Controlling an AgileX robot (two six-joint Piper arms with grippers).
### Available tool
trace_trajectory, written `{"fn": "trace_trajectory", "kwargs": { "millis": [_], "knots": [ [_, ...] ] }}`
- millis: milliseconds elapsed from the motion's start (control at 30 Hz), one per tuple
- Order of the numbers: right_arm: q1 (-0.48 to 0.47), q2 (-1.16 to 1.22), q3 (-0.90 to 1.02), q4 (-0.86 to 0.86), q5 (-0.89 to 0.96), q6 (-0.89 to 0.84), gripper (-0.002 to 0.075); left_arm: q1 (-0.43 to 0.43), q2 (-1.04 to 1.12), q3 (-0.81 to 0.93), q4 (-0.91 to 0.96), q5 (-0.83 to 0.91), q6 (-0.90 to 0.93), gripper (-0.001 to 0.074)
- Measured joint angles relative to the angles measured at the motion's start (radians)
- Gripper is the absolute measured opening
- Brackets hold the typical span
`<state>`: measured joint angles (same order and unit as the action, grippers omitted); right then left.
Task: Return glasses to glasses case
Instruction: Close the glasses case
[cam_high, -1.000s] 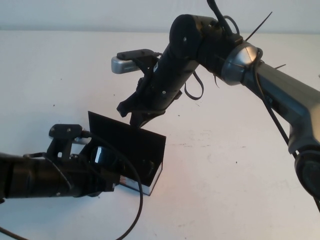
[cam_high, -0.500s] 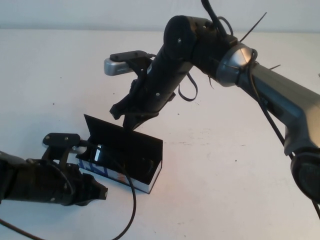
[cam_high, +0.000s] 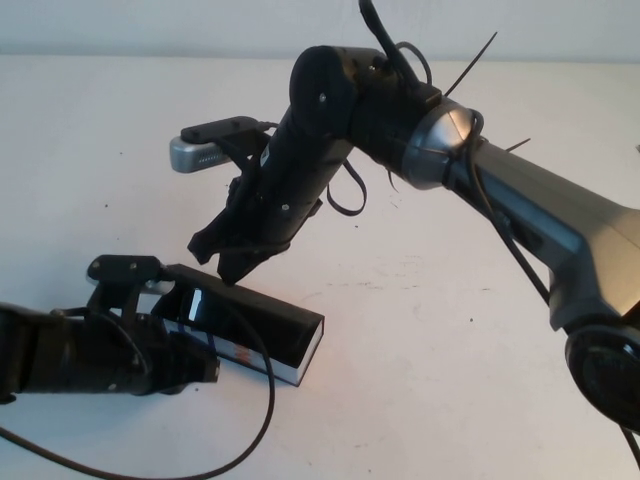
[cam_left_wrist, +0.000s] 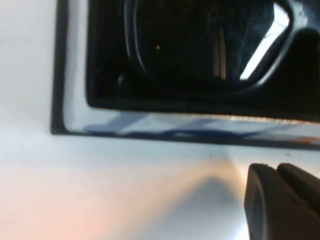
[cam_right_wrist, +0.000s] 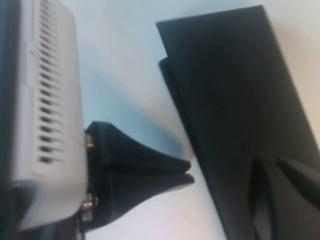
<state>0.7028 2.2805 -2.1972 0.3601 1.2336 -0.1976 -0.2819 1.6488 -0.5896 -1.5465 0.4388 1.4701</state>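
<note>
- Broadly, a white table (cam_high: 450, 350) fills the high view, with wide bare surface to the right of and behind the objects.
- From the right, the right arm (cam_high: 520, 200) reaches across; the right gripper (cam_high: 228, 262) hangs just above the back edge of the glasses case (cam_high: 262, 330), fingers together. It has moved left and lower than a second ago.
- At front left, the case lies with its black flap lid (cam_right_wrist: 235, 100) now partly closed; earlier it stood upright.
- Low at the left, the left gripper (cam_high: 195, 368) sits just beside the case's white printed side (cam_left_wrist: 200, 131), fingers together, holding nothing.
- Inside the case, the glasses (cam_left_wrist: 210, 50) lie, dark frame showing.
</note>
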Motion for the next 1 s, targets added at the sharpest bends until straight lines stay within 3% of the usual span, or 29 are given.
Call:
{"fn": "trace_trajectory", "kwargs": {
  "millis": [300, 667, 1000],
  "knots": [
    [0.007, 0.014, 0.0, 0.0, 0.0, 0.0, -0.0011, 0.0, -0.124, 0.0, 0.013, -0.066, -0.002, -0.0001],
    [0.021, 0.02, 0.001, -0.001, 0.0, 0.009, -0.0011, 0.0, -0.418, 0.002, 0.385, -0.065, -0.368, -0.0001],
    [0.068, 0.027, 0.001, -0.011, 0.002, 0.016, -0.0011, 0.0, -0.579, 0.006, 0.426, -0.081, -0.412, -0.0001]
  ]
}}
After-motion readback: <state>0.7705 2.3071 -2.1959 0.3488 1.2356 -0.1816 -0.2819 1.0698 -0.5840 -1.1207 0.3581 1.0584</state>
